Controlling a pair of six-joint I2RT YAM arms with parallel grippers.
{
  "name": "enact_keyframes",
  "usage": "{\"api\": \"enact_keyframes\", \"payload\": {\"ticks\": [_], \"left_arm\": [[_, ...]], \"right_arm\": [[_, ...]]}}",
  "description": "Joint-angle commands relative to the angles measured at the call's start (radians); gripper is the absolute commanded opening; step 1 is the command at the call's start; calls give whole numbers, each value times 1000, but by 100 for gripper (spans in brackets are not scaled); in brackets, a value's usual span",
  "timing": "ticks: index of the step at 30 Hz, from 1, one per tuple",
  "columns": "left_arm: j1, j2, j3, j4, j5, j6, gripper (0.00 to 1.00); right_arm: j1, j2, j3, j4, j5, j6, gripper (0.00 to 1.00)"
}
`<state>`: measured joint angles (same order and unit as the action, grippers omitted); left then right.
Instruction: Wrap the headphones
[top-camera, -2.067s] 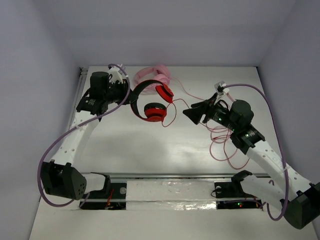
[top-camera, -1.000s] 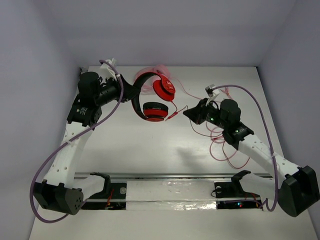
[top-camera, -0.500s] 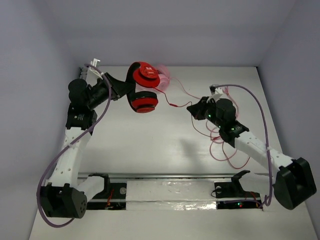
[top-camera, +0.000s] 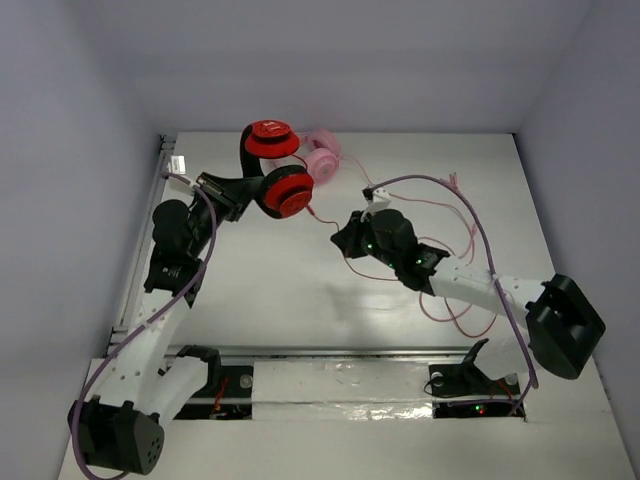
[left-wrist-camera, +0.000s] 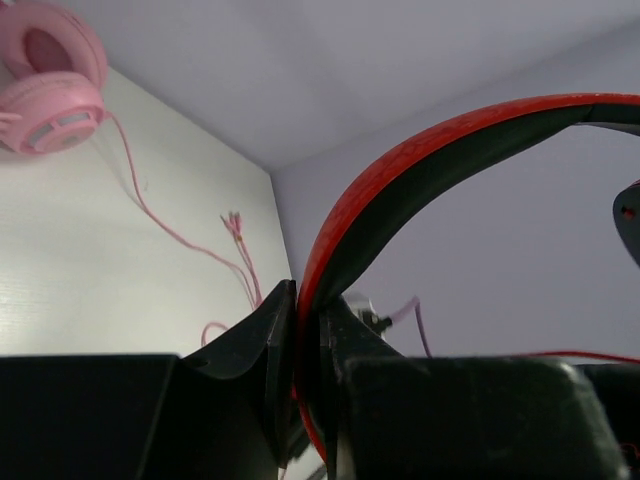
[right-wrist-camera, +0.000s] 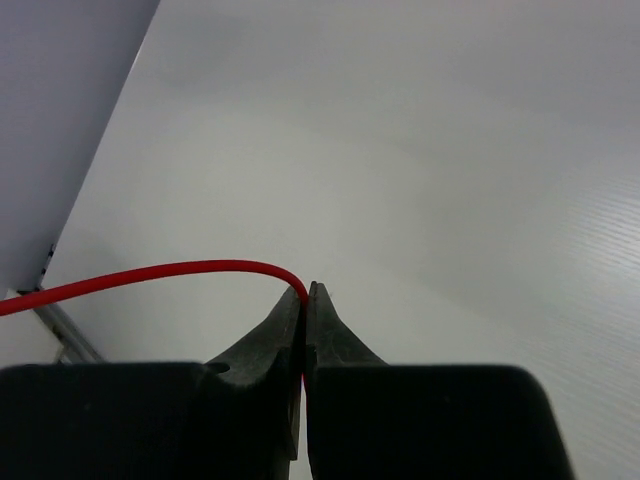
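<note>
Headphones (top-camera: 287, 190) swung leftward; right pincer (right-wrist-camera: 306, 294) followed, gripping cable (right-wrist-camera: 150, 272).

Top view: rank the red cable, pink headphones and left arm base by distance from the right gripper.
1. Red cable: pinched in the right gripper, running off to its left.
2. Pink headphones: behind it, toward the back wall.
3. Left arm base: far off, at the near left corner.

Pink headphones (top-camera: 325, 160) lay at the far edge of the white table (top-camera: 290, 300), pink cable (left-wrist-camera: 140, 195) trailed rightward, grey walls stood behind.
</note>
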<state>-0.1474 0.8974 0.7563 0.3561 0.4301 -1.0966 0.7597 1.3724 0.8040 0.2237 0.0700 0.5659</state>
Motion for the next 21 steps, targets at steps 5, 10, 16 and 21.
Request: {"api": "enact_keyframes", "payload": {"ticks": [5,10,16,21], "left_arm": [[-167,-112,23,-32,-588,70,0],[-221,-88,86,-172,-856,249,0],[-277,-37,147,-324,-1022,401,0],[-375,27,173,-437,-1097,524,0]], "right_arm": [[274,30,150,-116,284,-15,0],[371,-21,159,-194,355,-17,0],[475,-88,185,-355,418,-31,0],[535,-98,253,-493,436,-58,0]]}}
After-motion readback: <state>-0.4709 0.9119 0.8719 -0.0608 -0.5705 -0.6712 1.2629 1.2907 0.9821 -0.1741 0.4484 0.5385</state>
